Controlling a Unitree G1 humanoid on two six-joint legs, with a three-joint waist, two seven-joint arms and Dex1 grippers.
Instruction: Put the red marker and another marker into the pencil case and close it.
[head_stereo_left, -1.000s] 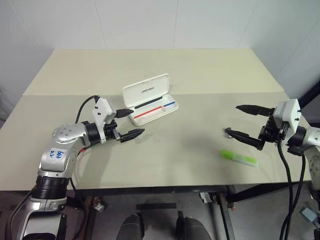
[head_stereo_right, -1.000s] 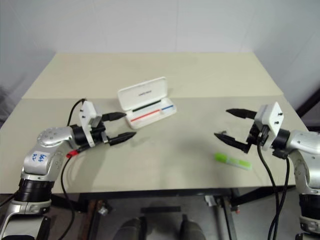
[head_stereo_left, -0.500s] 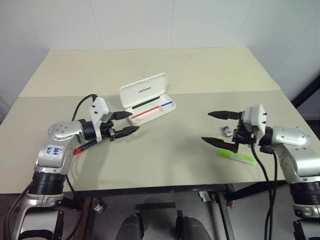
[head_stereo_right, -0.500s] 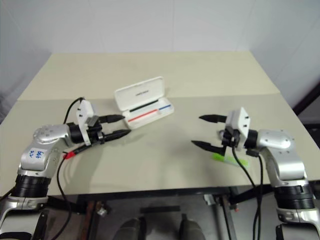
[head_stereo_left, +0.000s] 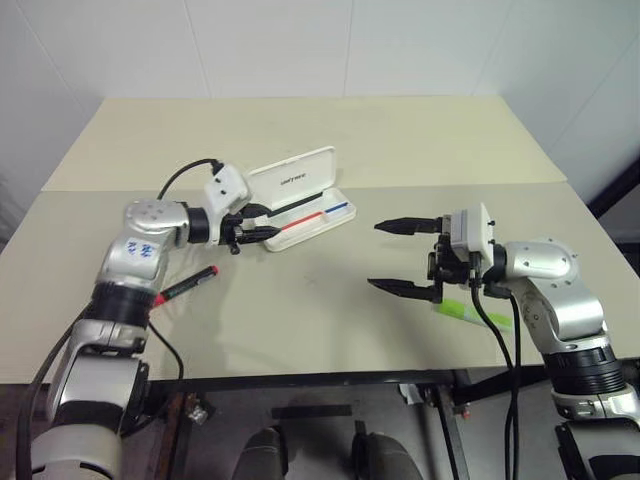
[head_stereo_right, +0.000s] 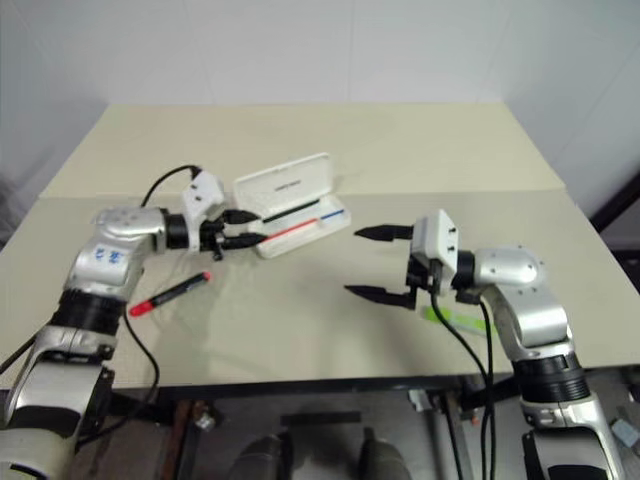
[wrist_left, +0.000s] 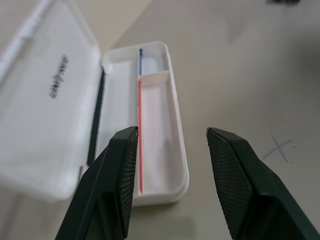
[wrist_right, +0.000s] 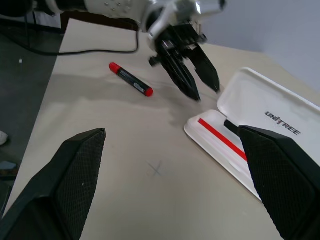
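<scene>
Pale worktop (head_stereo_left: 400, 140) against white walls. Nearest me, the red marker (head_stereo_left: 186, 286) lies free by my left arm; the green marker (head_stereo_left: 470, 313) lies under my right gripper (head_stereo_left: 395, 256), which is spread wide, holding nothing. Farther on, my left gripper (head_stereo_left: 262, 222) is part-closed and empty at the case (head_stereo_left: 300, 205), lid up. I judge both markers light, stiff and slick: grasp mid-barrel.
</scene>
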